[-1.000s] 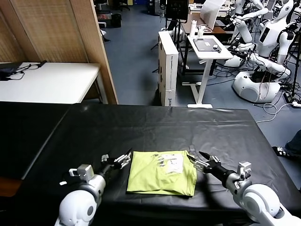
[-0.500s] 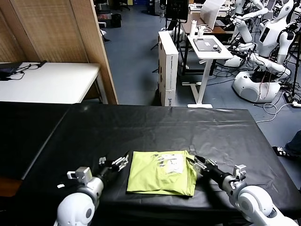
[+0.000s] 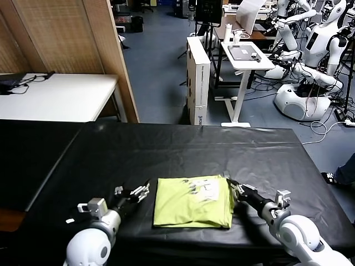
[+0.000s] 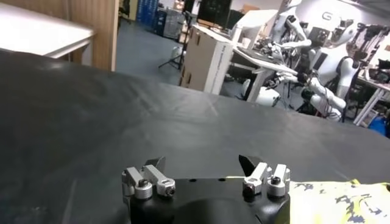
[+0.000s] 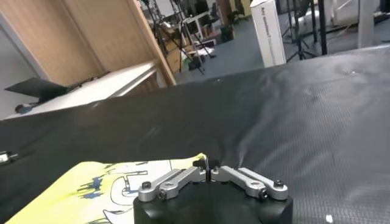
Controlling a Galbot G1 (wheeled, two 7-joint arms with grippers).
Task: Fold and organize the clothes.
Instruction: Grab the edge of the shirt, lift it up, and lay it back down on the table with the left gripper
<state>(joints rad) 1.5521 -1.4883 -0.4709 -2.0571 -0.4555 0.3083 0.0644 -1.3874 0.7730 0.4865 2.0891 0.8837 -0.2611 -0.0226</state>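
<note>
Your lime-green cotton T-shirt [image 3: 193,201] lies as a compact folded rectangle on the black sheet-covered worktop [image 3: 183,152], near its front edge and centred between the two arms. A white print faces up near the 1 o'clock corner of the fold. The edges look fairly square; the near edge shows a slight bulge.

Left gripper [image 3: 137,193]: resting low at 9 o'clock of the shirt, just beside its edge but apart from it. Its wrist camera shows the jaws spread wide, nothing between them, with the yellow cloth visible off to one side.

Right gripper [image 3: 235,190]: at 3 o'clock of the shirt, tips at the cloth's upper right corner. In its own wrist view the linkage bars meet at the centre and the jaws are pressed together. I see the cloth's corner pinched between them.

Judgement: the folding appears complete or nearly so; the step in hand looks like letting go after the last fold.

Next move, as I read it: draw both arms clear without dragging the corner, then check whether the bundle needs squaring up or shifting to its final place.
</note>
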